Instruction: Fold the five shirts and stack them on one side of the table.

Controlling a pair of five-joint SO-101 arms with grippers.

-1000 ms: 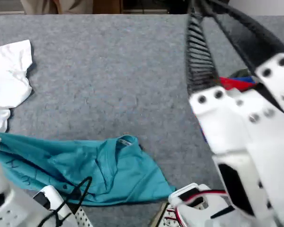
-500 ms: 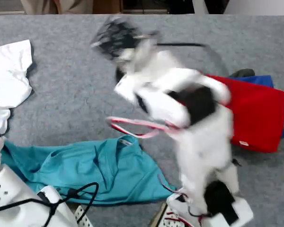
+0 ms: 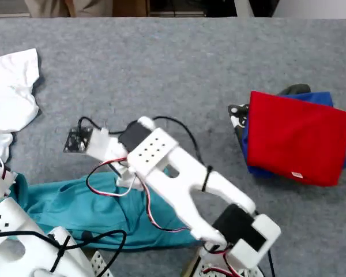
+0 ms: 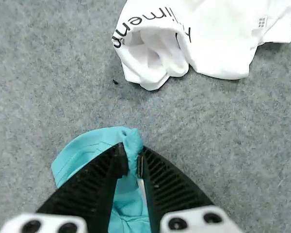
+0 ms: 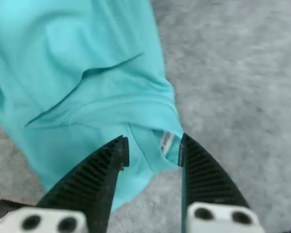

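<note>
Folded, stacked at right of table (image 3: 179, 63): red shirt (image 3: 297, 135) over blue shirt (image 3: 323, 98). Sprawled unfolded near front: teal shirt (image 3: 63, 213), edge clamped in left gripper (image 4: 131, 150), collar straddled by spread right gripper (image 5: 153, 141). Crumpled at left: white shirt (image 3: 11, 86). Judged roughly half done.

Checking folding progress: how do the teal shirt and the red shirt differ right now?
The red shirt is a neat folded rectangle; the teal shirt lies spread and rumpled. The red shirt rests on a blue shirt, the teal shirt straight on the table. The left pincer is shut on the teal shirt's edge; none touches the red shirt. Both are on the same table.
</note>
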